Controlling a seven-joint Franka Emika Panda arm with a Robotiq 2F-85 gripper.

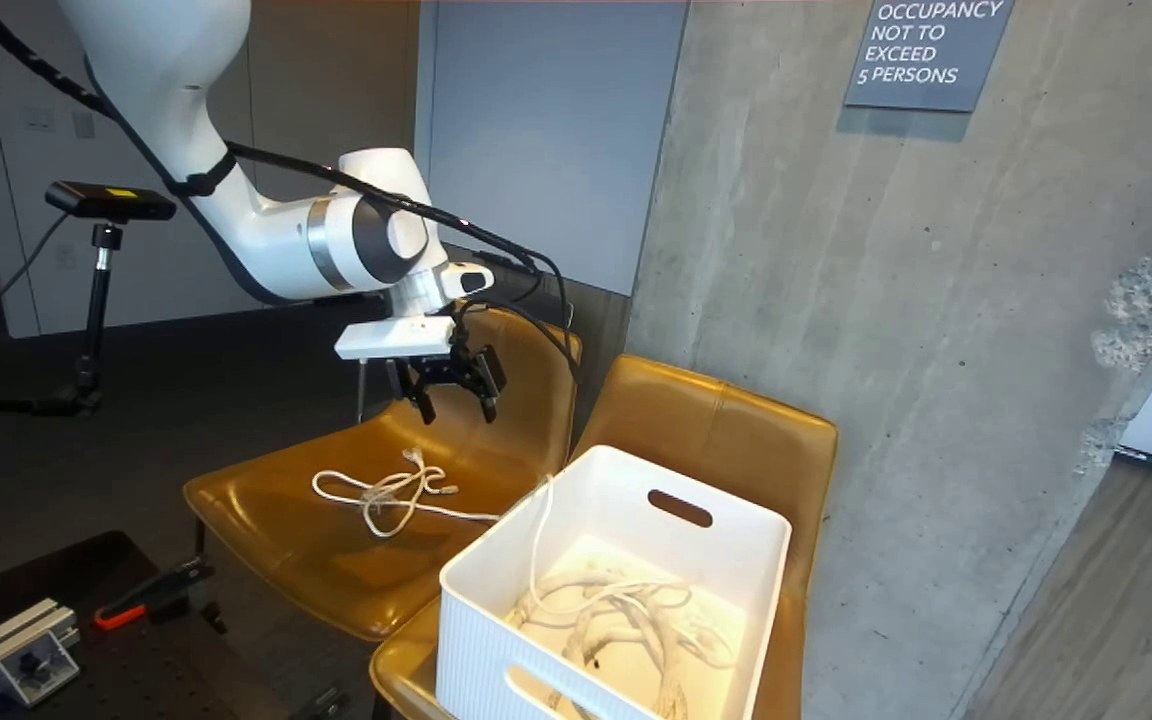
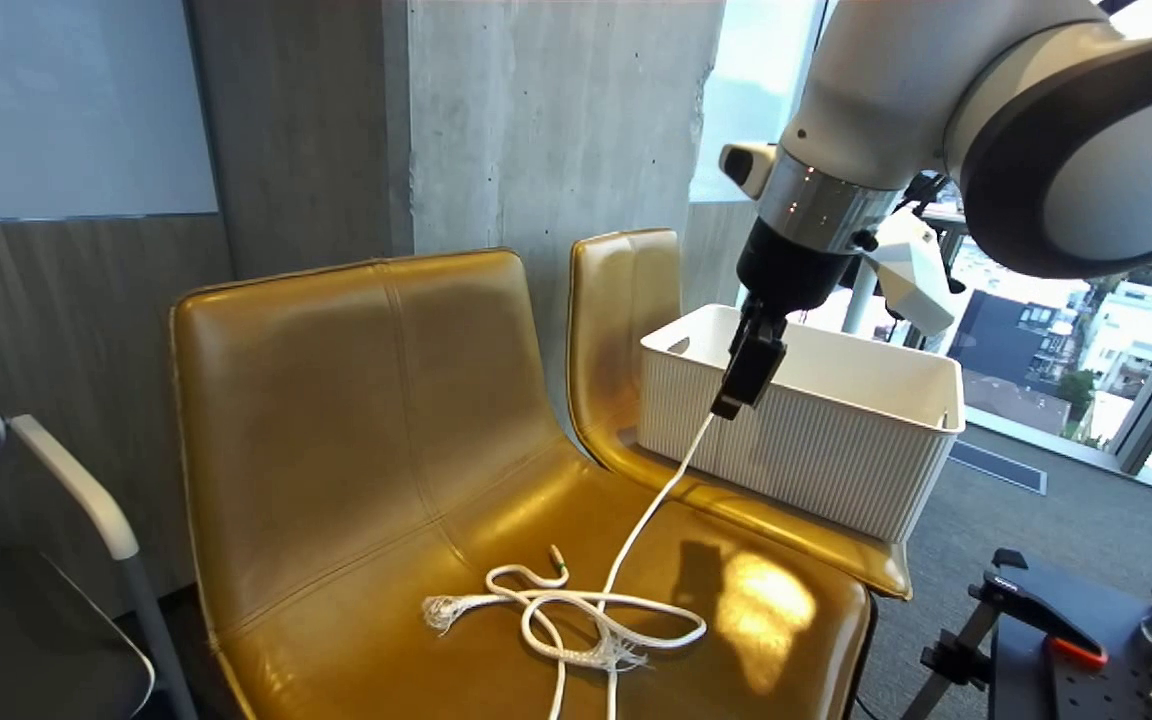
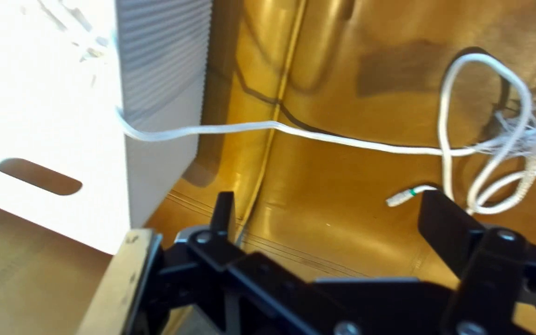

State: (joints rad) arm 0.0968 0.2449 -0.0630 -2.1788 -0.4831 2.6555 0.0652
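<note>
White rope (image 3: 272, 124) runs from frayed loops (image 3: 503, 151) at the wrist view's right over the rim of the ribbed bin (image 3: 163, 60), upper left. The gripper (image 3: 327, 203) stands wide, clear above rope and chair (image 3: 342, 107). An exterior view, lower right, shows coils (image 1: 669, 670) inside; the wrist view crops most.
</note>
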